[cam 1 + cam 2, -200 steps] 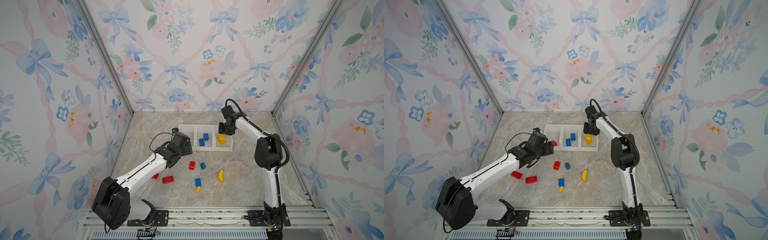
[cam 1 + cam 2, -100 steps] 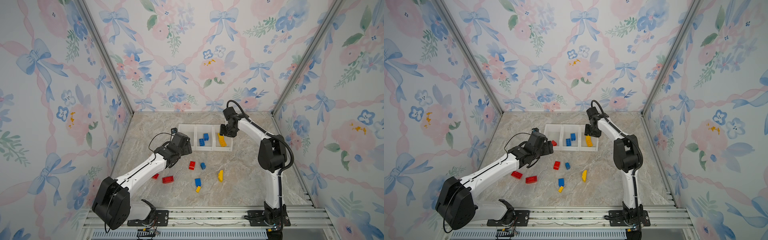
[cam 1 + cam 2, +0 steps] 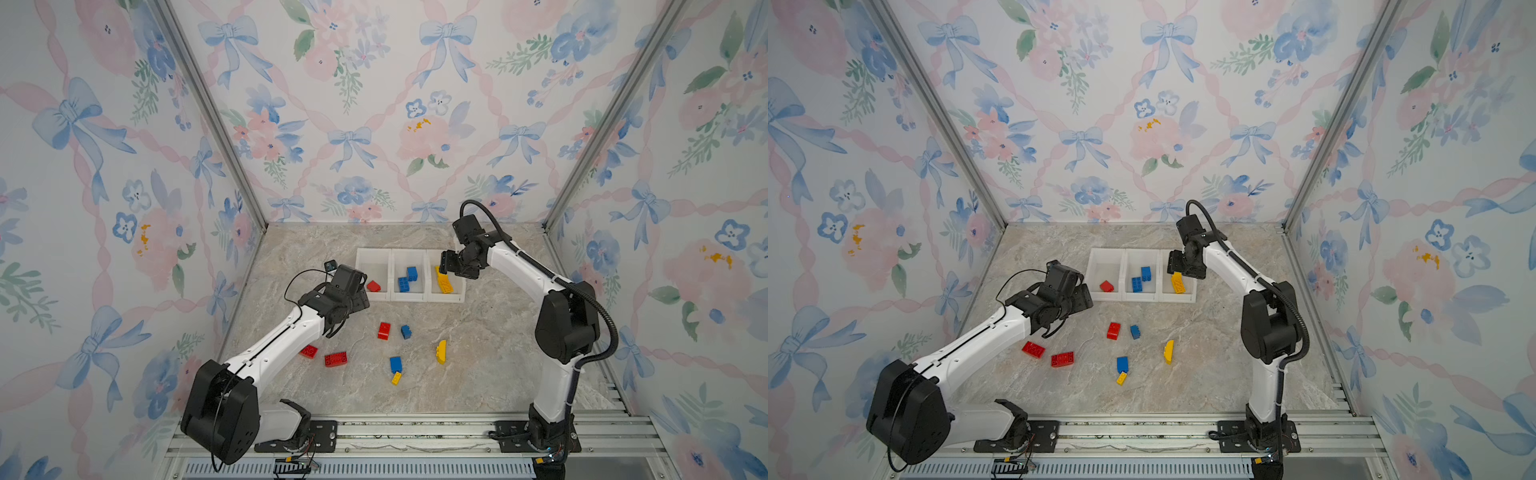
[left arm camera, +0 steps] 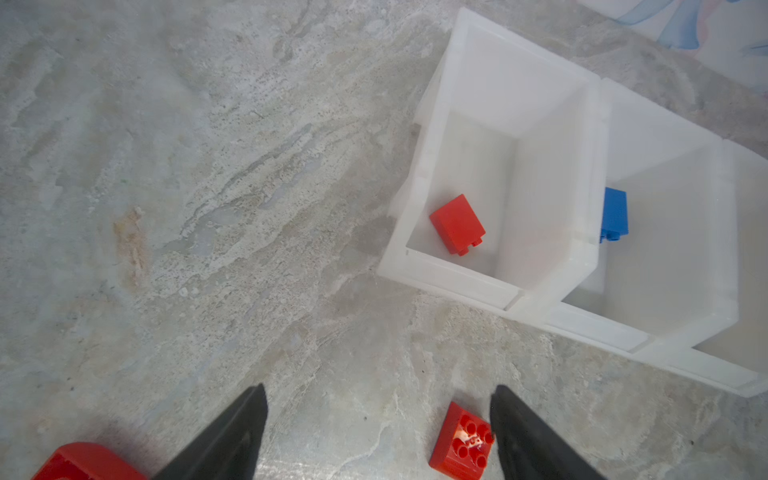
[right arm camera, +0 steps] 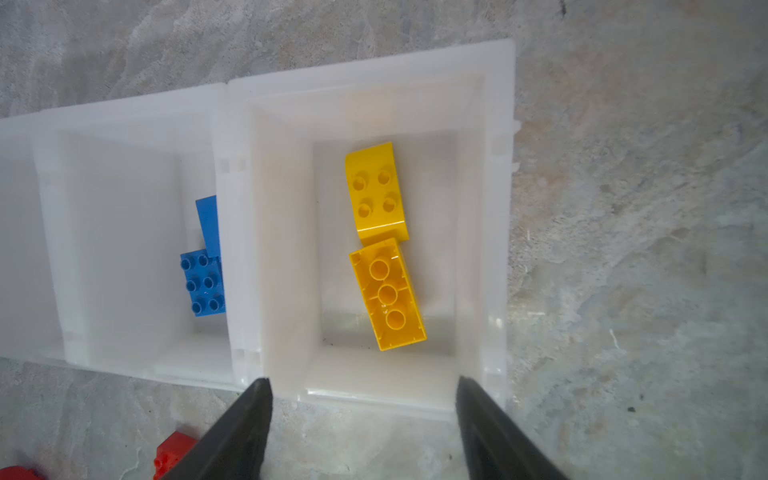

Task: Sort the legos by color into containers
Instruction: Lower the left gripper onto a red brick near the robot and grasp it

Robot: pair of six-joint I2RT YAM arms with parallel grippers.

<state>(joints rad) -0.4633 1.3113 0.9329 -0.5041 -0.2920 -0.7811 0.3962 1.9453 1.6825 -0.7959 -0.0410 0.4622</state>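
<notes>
Your right pincer (image 5: pixel 360 386) hangs with jaws apart and empty over the right-hand bin of the containers (image 3: pixel 409 297), where two yellow legos (image 5: pixel 388 295) lie touching; the middle bin holds two blue legos (image 3: pixel 407 278) and the left-hand bin one red lego (image 4: pixel 457 224). Your left pincer (image 4: pixel 379 390), also apart and empty, hovers over the counter (image 3: pixel 478 332) beside the left-hand bin. Three red, two blue and two yellow loose bricks (image 3: pixel 384 330) lie scattered in front of the bins.
</notes>
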